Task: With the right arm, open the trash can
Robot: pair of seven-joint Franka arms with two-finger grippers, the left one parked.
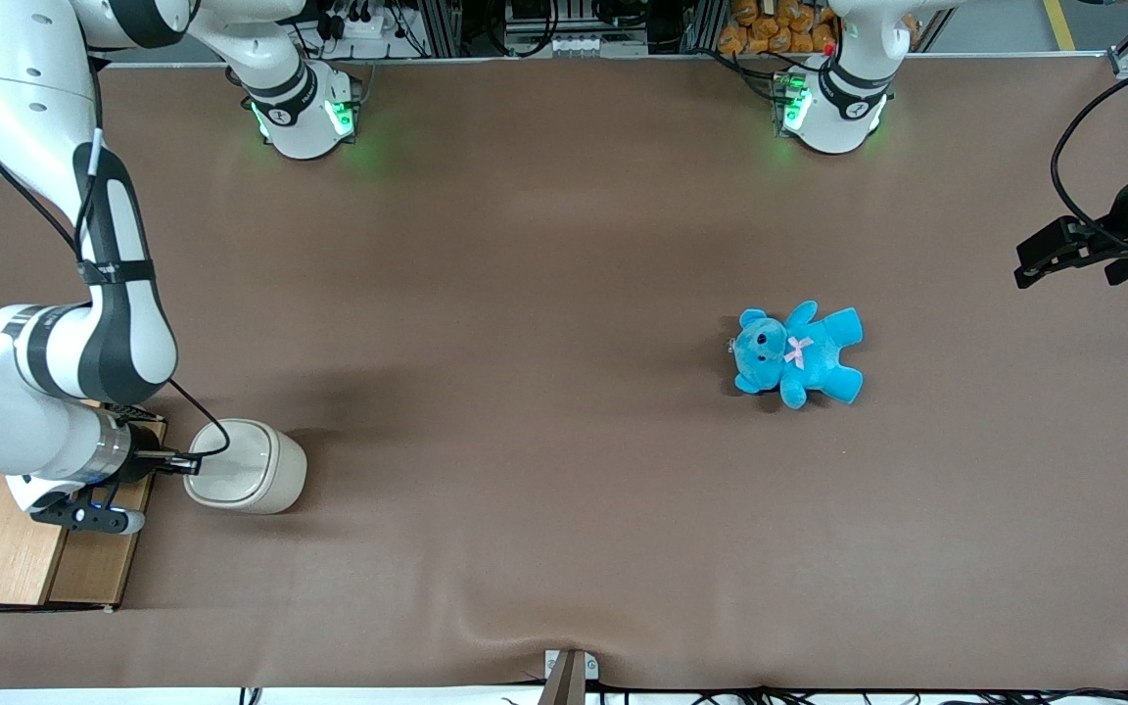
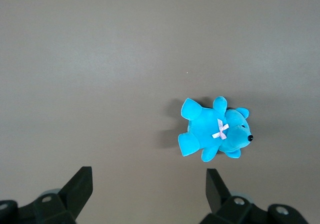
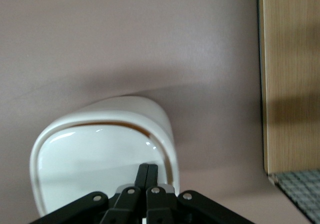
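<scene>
1 tool (image 3: pixel 147 170), pinched together, on trash can (image 1: pixel 251 468)

Glossy plastic trash can (image 1: pixel 249 480) (matt cloth table (image 1: pixel 544 392)).

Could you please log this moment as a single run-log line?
task: open trash can | gripper: shut, tips on the lid's edge | lid: down | teddy bear: toward parked arm's end

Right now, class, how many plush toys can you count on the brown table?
1. The blue plush bear with a pink bow lies toward the parked arm's end of the table. The right gripper, jaws shut, touches the small cream-white plastic trash can near the working arm's end. None seems hidden.
</scene>
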